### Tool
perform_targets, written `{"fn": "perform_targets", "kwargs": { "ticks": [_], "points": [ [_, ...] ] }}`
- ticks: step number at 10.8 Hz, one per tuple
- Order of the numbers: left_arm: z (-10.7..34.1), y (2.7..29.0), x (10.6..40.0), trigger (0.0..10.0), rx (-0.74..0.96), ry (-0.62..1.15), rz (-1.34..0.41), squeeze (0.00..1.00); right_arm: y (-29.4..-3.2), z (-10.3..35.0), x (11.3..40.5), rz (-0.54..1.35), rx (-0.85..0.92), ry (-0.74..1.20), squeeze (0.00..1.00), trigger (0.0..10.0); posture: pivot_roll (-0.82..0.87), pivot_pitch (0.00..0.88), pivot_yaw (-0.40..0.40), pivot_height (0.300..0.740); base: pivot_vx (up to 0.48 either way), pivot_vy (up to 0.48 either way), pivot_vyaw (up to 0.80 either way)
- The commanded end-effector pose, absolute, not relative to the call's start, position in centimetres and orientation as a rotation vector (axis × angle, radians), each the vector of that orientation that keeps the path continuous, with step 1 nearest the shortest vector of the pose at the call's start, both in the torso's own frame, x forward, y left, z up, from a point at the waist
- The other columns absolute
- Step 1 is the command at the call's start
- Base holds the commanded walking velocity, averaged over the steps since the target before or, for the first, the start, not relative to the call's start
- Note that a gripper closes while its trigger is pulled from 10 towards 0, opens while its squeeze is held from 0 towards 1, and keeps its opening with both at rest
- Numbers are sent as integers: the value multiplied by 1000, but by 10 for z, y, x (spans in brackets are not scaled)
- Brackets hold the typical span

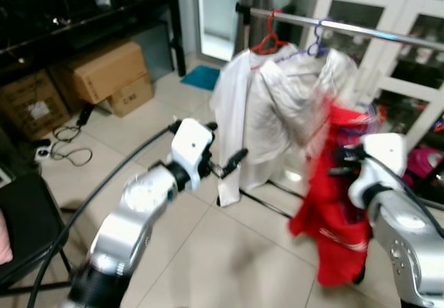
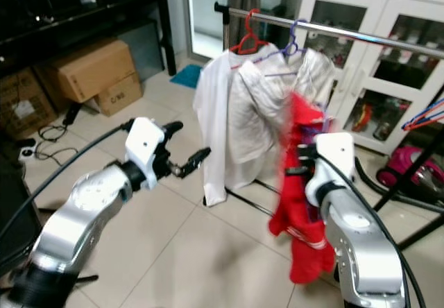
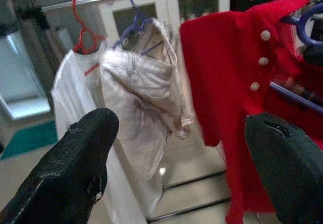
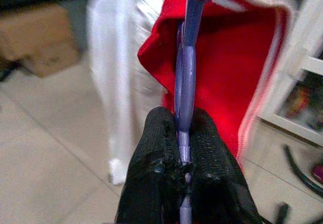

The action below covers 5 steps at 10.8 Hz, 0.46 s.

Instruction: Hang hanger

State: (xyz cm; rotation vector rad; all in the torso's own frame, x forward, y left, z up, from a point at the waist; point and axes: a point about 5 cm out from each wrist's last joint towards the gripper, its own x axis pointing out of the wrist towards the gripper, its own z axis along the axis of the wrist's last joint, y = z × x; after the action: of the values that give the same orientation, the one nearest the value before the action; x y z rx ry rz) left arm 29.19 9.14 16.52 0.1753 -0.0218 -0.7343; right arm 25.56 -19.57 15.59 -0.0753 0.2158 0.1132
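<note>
A red garment [image 1: 336, 204] hangs on a purple hanger [image 4: 185, 67], and my right gripper [image 4: 183, 128] is shut on that hanger's bar. It is held just below the silver rail [image 1: 361, 29], to the right of the clothes hung there. On the rail, a red hanger [image 1: 267, 41] carries a white shirt [image 1: 232, 107] and another purple hanger [image 1: 316, 41] carries pale trousers [image 1: 284, 107]. My left gripper [image 1: 222, 166] is open and holds nothing, raised in front of the white shirt and apart from it.
Cardboard boxes [image 1: 107, 72] sit under a black shelf at the left, with cables [image 1: 66, 148] on the tile floor. A black chair [image 1: 21, 218] is at the near left. A white glass-door cabinet [image 1: 402, 58] stands behind the rail. The rack's base bar [image 1: 270, 207] crosses the floor.
</note>
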Motion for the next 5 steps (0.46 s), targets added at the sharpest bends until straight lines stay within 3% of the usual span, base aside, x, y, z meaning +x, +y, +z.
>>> {"fn": "perform_targets", "kwargs": {
  "ticks": [1, 3, 4, 5],
  "points": [
    [169, 89, 296, 10000, 185, -43, -746, 1000, -191, 170, 256, 162, -75, 159, 0, 10000, 18, 0, 20, 740, 0, 0, 0],
    [172, 79, 311, 10000, 211, -68, -813, 1000, -179, 179, 255, 286, -60, 117, 0, 10000, 7, 0, 19, 740, 0, 0, 0],
    [176, 67, 314, 10000, 225, -77, -904, 196, -171, 185, 253, 372, -53, 93, 0, 10000, -1, 0, 15, 740, 0, 0, 0],
    [177, 61, 315, 10000, 225, -84, -933, 0, -167, 187, 252, 408, -54, 86, 0, 10000, -3, 0, 14, 740, 0, 0, 0]
  ]
}}
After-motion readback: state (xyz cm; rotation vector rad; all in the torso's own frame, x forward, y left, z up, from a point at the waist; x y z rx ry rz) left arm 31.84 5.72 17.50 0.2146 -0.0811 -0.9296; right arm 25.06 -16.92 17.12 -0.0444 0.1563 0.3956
